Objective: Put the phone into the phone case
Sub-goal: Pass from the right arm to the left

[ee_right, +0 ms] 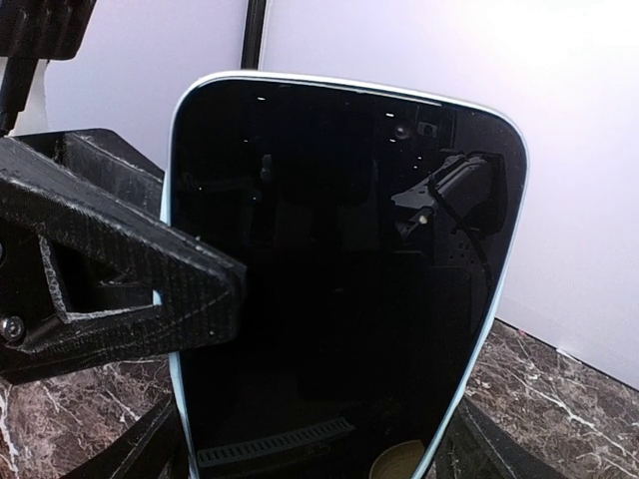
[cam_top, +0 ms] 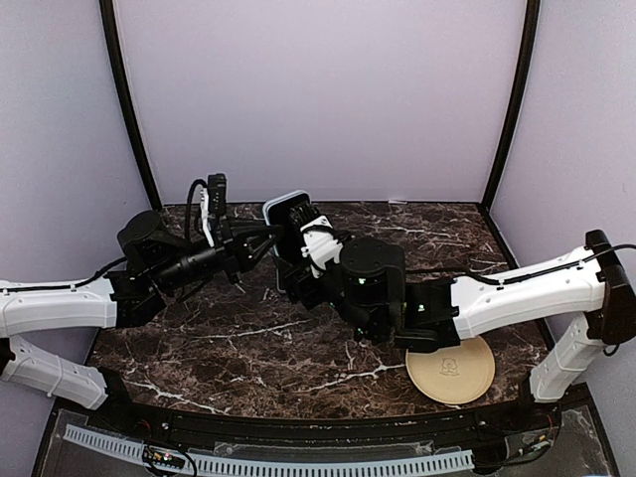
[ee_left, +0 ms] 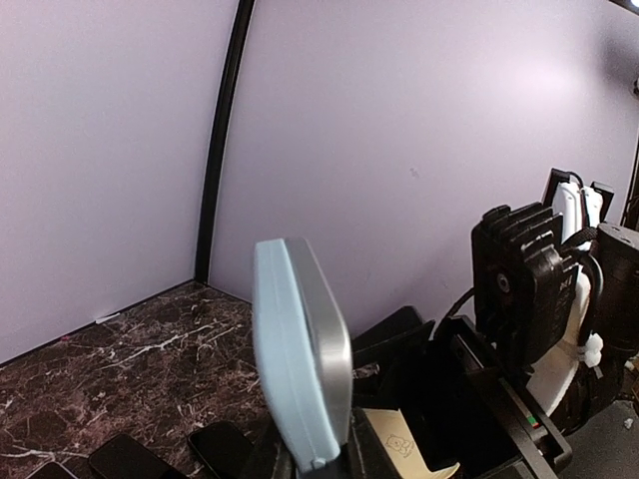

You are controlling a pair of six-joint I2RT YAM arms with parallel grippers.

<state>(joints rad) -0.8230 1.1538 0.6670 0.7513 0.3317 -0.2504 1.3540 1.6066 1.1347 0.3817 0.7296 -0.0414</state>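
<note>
Squeeze evenly with left claw, pinched narrow across the thickness of phone and blue case held upright in mid-air, to seat the rim flush, bracing with right claw clasped wide on the phone's sides, with left arm and right arm stretched inward, meeting above the table.

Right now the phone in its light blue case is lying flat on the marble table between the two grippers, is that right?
No, it isn't lying flat. The phone in its light blue case is held upright above the marble table between the left gripper and the right gripper; the left wrist view shows it standing on edge.
</note>
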